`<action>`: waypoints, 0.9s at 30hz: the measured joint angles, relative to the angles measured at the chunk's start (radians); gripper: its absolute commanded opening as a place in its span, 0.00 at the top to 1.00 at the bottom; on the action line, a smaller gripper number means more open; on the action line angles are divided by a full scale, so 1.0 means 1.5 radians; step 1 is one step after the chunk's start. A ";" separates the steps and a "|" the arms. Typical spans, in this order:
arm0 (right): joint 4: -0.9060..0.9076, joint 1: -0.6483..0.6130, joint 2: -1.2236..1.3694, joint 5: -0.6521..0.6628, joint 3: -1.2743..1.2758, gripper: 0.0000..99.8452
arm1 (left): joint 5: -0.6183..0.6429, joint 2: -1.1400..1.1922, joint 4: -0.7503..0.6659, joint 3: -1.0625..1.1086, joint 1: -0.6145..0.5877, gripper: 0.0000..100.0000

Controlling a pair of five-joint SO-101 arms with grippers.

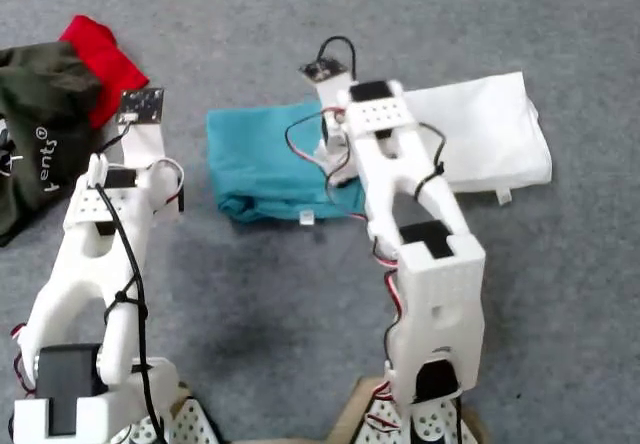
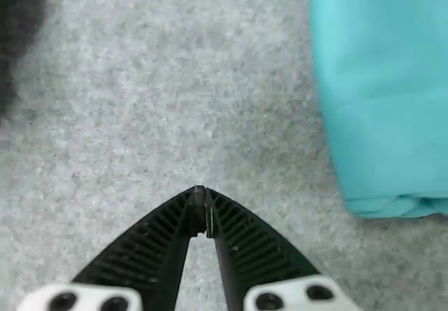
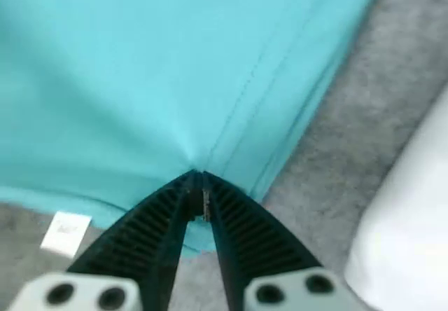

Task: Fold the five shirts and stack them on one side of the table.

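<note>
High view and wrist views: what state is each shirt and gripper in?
teal shirt: folded, flat mid-table.
white shirt: folded, flat beside it.
red shirt: crumpled, unfolded.
dark shirt: crumpled, unfolded.
left gripper: fingers shut, over bare table.
right gripper: fingers shut, tips at the teal shirt.

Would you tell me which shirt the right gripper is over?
The teal shirt, mid-table: the right gripper is above it; the white shirt, red shirt and dark shirt lie aside.
</note>
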 measured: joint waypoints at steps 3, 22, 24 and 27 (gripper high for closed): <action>0.088 -0.010 -0.019 0.000 -0.098 0.99 | 0.000 0.000 0.000 -0.041 0.001 0.97; 0.185 -0.014 -0.141 -0.195 0.071 0.97 | -0.036 -0.076 0.050 -0.043 -0.003 0.97; 0.170 -0.023 -0.141 -0.273 0.082 0.90 | -0.039 -0.116 0.019 0.010 -0.012 0.97; 0.135 -0.035 -0.141 -0.388 0.084 0.74 | -0.039 -0.144 -0.007 0.072 -0.025 0.97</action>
